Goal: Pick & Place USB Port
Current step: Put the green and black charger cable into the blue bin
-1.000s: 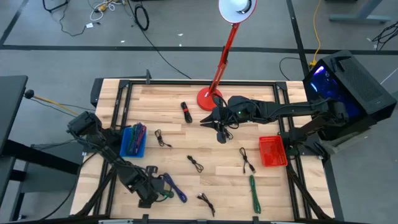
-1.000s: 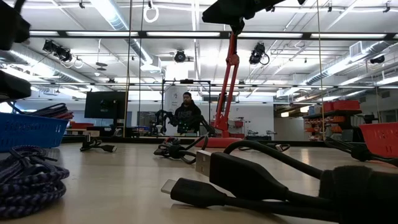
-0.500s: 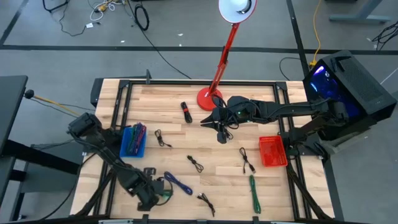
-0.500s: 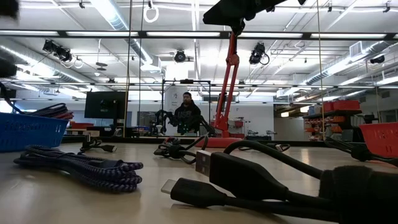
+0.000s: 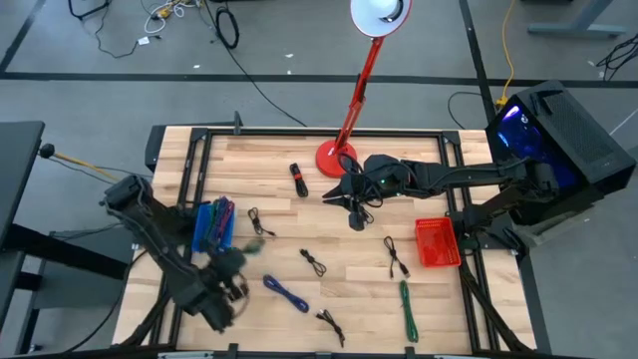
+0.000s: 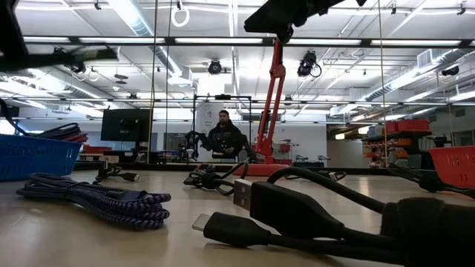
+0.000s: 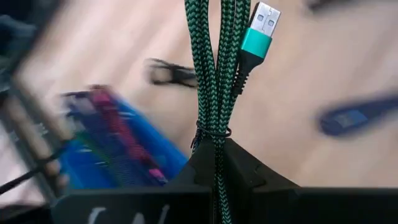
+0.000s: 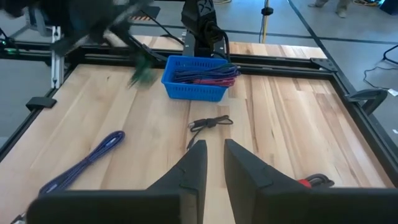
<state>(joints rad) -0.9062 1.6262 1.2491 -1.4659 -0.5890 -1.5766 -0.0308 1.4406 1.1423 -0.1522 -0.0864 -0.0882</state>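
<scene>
Near blue basket (image 5: 212, 225), left gripper (image 5: 242, 261) raised, jaws clamped on green cable (image 7: 217, 68).

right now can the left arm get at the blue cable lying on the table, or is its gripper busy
Probably not yet. The left gripper is shut on the green cable, so it cannot grasp another. The blue cable lies in the open beside it with nothing on top; it looks reachable once the green one is dropped.
</scene>
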